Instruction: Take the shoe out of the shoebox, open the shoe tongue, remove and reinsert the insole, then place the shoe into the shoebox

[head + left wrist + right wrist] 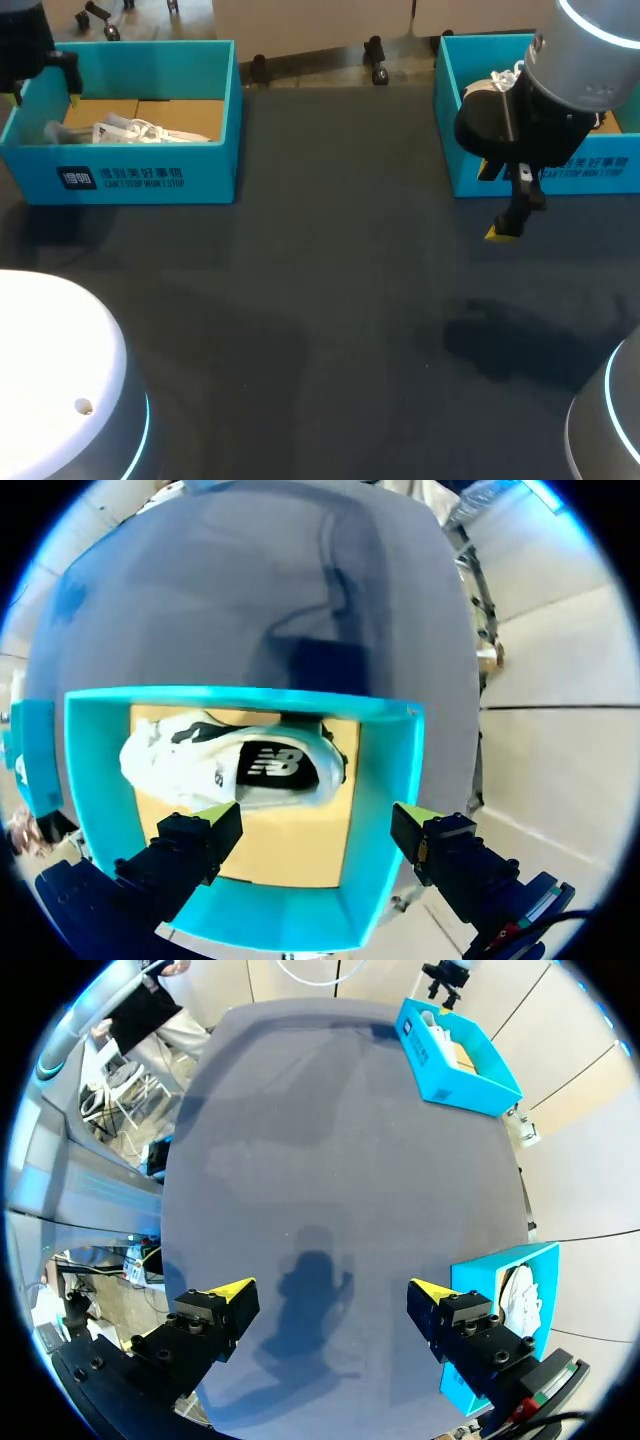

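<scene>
Two teal shoeboxes stand at the table's far side. In the left shoebox point(150, 175) a white shoe point(140, 131) stands upright on the cardboard floor. My left gripper point(316, 818) hangs open above this box point(385, 780), its fingers apart over the near half, clear of the white shoe with a black patch point(235, 765). The right shoebox point(470, 150) holds another white shoe point(493, 83), mostly hidden by my right arm. My right gripper point(503, 231) is open above bare table in front of that box point(500, 1270), nothing between its fingers point(330, 1292).
Dark grey table point(320, 300) spreads wide between and in front of the two boxes. My arms' white bases rise at the near left point(60, 380) and near right point(605, 420) corners.
</scene>
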Robot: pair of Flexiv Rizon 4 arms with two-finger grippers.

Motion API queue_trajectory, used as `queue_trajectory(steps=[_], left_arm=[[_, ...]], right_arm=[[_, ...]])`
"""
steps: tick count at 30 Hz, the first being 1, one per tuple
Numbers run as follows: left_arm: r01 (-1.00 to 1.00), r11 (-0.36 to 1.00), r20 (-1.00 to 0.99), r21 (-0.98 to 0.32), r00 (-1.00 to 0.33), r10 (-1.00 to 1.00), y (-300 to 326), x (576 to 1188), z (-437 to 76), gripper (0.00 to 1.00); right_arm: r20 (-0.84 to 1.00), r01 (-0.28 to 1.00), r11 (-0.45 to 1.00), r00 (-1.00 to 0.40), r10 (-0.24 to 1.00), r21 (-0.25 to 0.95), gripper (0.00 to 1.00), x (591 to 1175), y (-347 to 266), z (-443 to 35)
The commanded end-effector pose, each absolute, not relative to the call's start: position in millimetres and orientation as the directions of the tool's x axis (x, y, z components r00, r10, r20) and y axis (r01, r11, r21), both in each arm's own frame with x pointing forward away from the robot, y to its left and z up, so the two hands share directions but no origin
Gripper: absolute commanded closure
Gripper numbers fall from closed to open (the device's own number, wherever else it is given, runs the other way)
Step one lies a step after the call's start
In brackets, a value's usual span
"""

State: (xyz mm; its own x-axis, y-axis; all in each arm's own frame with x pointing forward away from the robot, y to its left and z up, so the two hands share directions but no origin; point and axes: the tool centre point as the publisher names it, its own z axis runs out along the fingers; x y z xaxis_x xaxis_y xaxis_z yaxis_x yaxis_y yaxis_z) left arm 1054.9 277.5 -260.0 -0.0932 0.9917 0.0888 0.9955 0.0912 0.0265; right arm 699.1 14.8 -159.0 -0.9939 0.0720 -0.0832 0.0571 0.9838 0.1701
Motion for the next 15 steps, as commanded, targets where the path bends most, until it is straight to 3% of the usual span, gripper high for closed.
queue_trajectory(steps=[1, 15], left_arm=[[0.995, 0.093, 0.081, -0.029, -0.090, 0.993, 279, 1054, -234, 0.00], [0.989, 0.060, 0.020, -0.134, -0.058, 0.998, 295, 1017, -199, 0.00]], right_arm=[[-0.081, 0.058, 0.984, -0.994, 0.072, 0.167, 0.00, 701, 16, -160], [-0.083, 0.130, 0.988, -0.987, 0.137, 0.082, 0.00, 733, -36, -149]])
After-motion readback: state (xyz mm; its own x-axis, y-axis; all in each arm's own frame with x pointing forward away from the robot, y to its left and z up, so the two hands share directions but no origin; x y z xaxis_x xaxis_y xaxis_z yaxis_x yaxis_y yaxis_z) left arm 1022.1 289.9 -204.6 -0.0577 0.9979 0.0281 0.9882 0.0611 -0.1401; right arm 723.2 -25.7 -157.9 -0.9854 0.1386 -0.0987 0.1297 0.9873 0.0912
